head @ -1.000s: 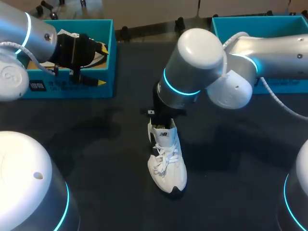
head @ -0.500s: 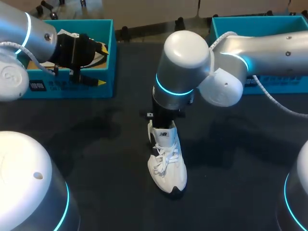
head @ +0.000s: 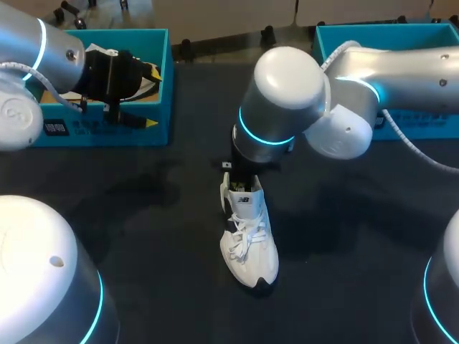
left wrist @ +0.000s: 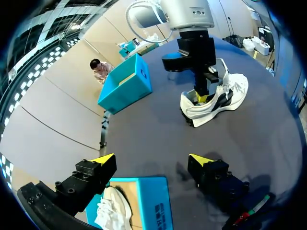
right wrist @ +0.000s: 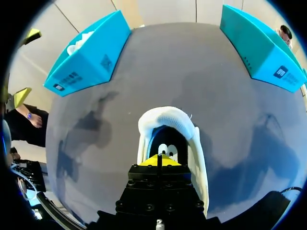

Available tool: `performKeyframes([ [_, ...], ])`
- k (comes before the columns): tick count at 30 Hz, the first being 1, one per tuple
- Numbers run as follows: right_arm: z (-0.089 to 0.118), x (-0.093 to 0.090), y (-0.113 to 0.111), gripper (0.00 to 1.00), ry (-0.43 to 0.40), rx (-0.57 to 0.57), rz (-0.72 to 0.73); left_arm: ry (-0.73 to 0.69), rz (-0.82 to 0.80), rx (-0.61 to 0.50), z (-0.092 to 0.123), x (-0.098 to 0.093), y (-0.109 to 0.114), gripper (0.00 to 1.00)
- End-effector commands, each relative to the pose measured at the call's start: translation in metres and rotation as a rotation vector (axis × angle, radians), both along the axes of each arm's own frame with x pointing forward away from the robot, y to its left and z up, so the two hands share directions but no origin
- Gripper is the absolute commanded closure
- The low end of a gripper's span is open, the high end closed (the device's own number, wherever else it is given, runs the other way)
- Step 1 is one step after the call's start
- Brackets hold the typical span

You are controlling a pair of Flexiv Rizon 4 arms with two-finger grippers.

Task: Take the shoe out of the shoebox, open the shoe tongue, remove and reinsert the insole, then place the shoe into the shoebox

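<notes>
1. The right gripper (right wrist: 158, 160) points straight down. Its two yellow tips are pressed together with only a thin seam between them. Whether anything thin is nipped in that seam cannot be made out.
2. The white shoe (head: 249, 244) stands on its sole directly under that gripper. The tips are sunk into the shoe's mouth at the heel end, and in the right wrist view the padded collar curves round ahead of them and down both sides.
3. The tongue (head: 242, 202) stands up just in front of the fingers. Beyond it the laces (head: 244, 233) cross the upper. In the head view the toe points away from the gripper, toward the near edge.
4. Seen from the left wrist, the right arm's fingers drop in behind the tongue, with one yellow tip showing inside the opening.
5. The shoe rests near the middle of the dark table (head: 143, 215), well apart from both boxes.
6. The left gripper (left wrist: 152, 160) is well apart from the shoe, with its fingers spread wide and nothing between them. It hangs over the left shoebox (head: 107, 129) at the table's far left, above the box wall that faces the shoe.
7. Another white shoe (left wrist: 112, 211) lies in that box.
8. The right shoebox (head: 401, 36) sits at the far right, behind the right arm.
</notes>
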State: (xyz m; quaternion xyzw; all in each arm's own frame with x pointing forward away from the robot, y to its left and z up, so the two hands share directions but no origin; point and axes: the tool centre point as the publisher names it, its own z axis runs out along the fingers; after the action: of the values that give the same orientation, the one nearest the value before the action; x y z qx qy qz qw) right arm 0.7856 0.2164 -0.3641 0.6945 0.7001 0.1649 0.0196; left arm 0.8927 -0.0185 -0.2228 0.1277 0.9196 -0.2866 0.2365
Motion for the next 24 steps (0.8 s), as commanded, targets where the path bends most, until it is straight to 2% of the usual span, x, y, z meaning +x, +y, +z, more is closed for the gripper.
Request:
performKeyframes([
  [1, -0.013, 0.007, 0.003, 1.00, 0.004, 0.034, 0.016, 0.001, 0.002, 0.005, 0.000, 0.000, -0.001, 0.00],
  [7, -0.029, 0.012, 0.007, 1.00, 0.048, 0.052, 0.036, 0.001, 0.002, 0.005, 0.000, 0.000, -0.001, 0.00],
  [11, -0.040, 0.012, 0.007, 1.00, 0.084, 0.026, 0.041, 0.001, 0.002, 0.005, 0.000, 0.000, -0.001, 0.00],
  [19, -0.051, 0.007, 0.004, 1.00, 0.052, -0.097, 0.018, 0.001, 0.002, 0.005, 0.000, 0.000, -0.001, 0.00],
  [24, -0.048, 0.000, 0.001, 1.00, 0.036, -0.170, 0.007, 0.001, 0.002, 0.005, 0.000, 0.000, -0.001, 0.00],
])
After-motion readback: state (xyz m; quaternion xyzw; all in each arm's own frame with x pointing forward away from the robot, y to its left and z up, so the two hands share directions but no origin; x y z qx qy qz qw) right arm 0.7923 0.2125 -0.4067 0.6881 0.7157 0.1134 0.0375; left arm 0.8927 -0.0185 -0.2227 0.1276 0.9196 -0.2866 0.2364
